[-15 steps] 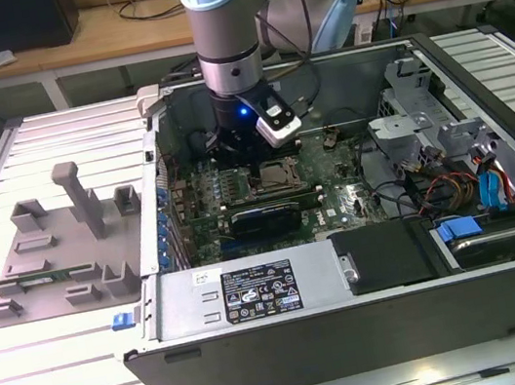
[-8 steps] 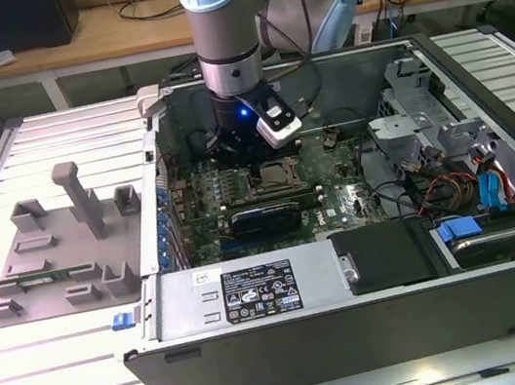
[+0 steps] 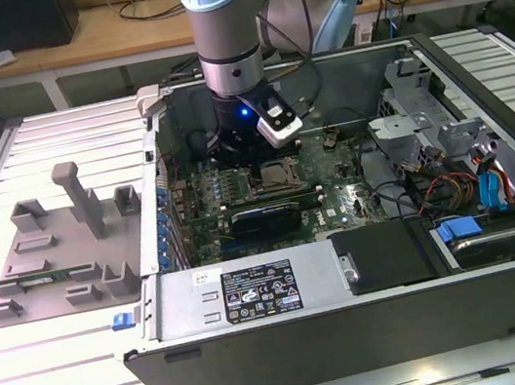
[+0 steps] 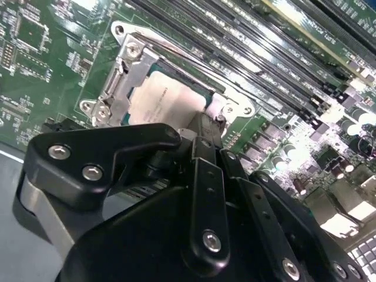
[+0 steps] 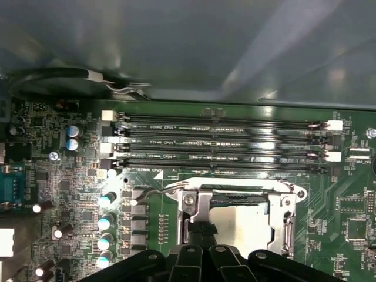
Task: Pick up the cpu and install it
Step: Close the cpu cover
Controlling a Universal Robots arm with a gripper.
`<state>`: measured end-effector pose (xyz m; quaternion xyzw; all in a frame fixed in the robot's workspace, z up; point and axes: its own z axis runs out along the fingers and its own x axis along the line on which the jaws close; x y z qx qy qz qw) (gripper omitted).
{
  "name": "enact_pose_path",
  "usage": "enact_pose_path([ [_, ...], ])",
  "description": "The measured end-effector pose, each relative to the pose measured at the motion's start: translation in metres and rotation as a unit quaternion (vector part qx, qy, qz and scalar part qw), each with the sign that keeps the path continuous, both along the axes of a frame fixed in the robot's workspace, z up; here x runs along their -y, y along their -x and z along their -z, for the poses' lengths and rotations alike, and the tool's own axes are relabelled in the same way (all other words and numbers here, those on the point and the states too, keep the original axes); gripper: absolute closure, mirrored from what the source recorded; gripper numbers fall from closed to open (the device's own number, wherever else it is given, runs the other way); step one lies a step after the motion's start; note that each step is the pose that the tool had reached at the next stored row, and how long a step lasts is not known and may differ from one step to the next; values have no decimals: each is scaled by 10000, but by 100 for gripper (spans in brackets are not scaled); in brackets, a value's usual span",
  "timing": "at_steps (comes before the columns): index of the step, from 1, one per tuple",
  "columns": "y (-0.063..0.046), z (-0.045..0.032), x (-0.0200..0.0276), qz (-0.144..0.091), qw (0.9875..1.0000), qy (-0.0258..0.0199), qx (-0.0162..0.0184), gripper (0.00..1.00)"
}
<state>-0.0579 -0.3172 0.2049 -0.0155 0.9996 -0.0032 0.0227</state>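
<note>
The cpu (image 4: 158, 103), a flat square with a pale silver top, lies level inside the metal socket frame (image 4: 120, 73) on the green motherboard; the first wrist view shows the cpu (image 5: 247, 226) there too. My gripper (image 5: 201, 234) hangs straight down inside the open computer case, just over the socket (image 3: 273, 178). Its black fingertips (image 4: 202, 124) are drawn together into one narrow tip that meets one edge of the chip, off its middle. Nothing sits between them. The gripper's black linkage hides the near side of the socket in both wrist views.
Several memory slots (image 5: 223, 147) run beside the socket, with capacitors (image 5: 106, 223) along one side. The case wall (image 3: 162, 184) stands close to the arm. A gray fixture plate with blocks (image 3: 59, 245) lies outside on the exterior view's left. Cables and drive cages (image 3: 454, 184) crowd the right.
</note>
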Motion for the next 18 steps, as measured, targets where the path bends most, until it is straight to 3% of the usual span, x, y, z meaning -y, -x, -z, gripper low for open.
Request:
enact_pose_path([
  [6, -4, -17, 0, 1, 10000, 0, -2, 89],
  [13, -4, -261, 0, 1, 10000, 8, -2, 89],
  [18, -19, -274, 3, 0, 10000, 9, -2, 89],
])
